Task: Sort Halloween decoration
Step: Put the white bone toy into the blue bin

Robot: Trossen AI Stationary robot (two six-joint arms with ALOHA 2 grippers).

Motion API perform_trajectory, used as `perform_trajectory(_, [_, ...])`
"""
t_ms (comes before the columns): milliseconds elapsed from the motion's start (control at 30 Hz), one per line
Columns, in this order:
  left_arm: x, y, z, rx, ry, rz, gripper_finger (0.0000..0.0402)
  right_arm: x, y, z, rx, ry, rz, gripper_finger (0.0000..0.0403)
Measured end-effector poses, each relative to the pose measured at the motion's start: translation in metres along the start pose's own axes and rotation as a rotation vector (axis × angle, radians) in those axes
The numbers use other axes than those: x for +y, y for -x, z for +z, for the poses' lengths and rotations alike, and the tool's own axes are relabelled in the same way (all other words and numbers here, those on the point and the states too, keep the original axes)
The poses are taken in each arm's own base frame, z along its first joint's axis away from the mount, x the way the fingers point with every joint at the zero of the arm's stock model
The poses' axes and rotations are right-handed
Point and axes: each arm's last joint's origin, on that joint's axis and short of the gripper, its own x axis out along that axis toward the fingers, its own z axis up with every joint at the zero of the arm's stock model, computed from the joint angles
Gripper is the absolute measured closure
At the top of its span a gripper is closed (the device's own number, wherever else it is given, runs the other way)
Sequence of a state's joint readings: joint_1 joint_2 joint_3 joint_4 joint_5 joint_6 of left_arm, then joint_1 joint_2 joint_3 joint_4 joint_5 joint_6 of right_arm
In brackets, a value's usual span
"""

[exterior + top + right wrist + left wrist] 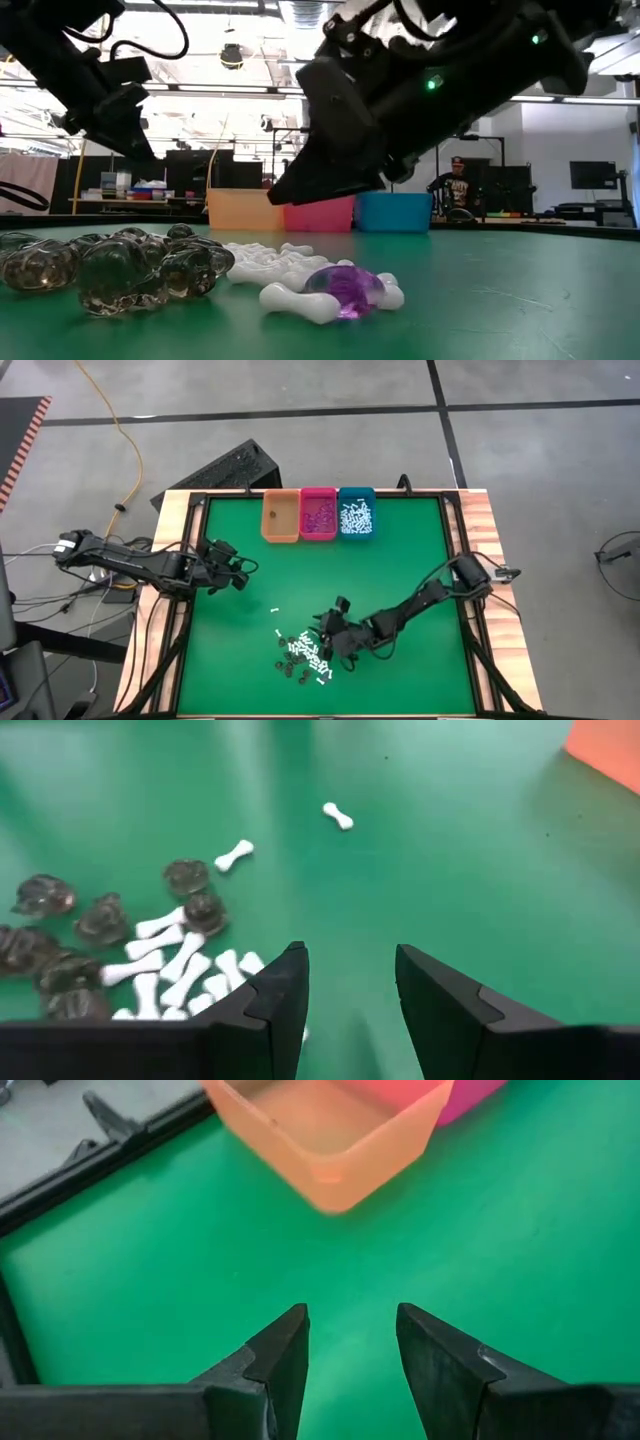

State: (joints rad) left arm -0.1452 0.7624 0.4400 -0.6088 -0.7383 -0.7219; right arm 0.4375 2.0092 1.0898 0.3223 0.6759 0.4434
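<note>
Presently: right gripper [350, 982], jaws wide and empty, poised for picking over the Halloween decoration [185, 960] heap; left gripper [352, 1342], jaws likewise wide, idle short of the orange bin [330, 1130].

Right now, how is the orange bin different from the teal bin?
The orange bin looks nearly empty; the teal bin holds many white pieces. The orange bin sits at the row's left end, the teal bin at its right end, with the pink bin between. Both are small rectangular bins.

The left pincer [352, 1370] hovers over the green table [520, 1240], its jaws apart and empty. Ahead sits an orange bin [330, 1140], a pink bin [470, 1092] touching it.
</note>
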Motion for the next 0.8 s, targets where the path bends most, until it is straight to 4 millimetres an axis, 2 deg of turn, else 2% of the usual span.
perform_trajectory(233, [-0.003, -0.002, 0.0, -0.001, 0.003, -0.002, 0.0258, 0.01, 0.01, -0.015, 0.048, -0.087, 0.004, 0.0223])
perform_trajectory(433, [-0.004, -0.003, 0.001, -0.014, 0.01, 0.0, 0.0258, 0.014, 0.016, -0.019, 0.034, -0.073, 0.004, 0.0223])
perform_trajectory(600, [-0.004, -0.003, 0.001, -0.015, 0.014, -0.005, 0.0258, 0.014, 0.009, -0.03, 0.05, -0.036, -0.005, 0.0223])
perform_trajectory(800, [-0.004, -0.003, 0.001, -0.013, 0.018, -0.007, 0.0258, 0.018, -0.002, -0.041, 0.022, -0.078, 0.036, 0.0223])
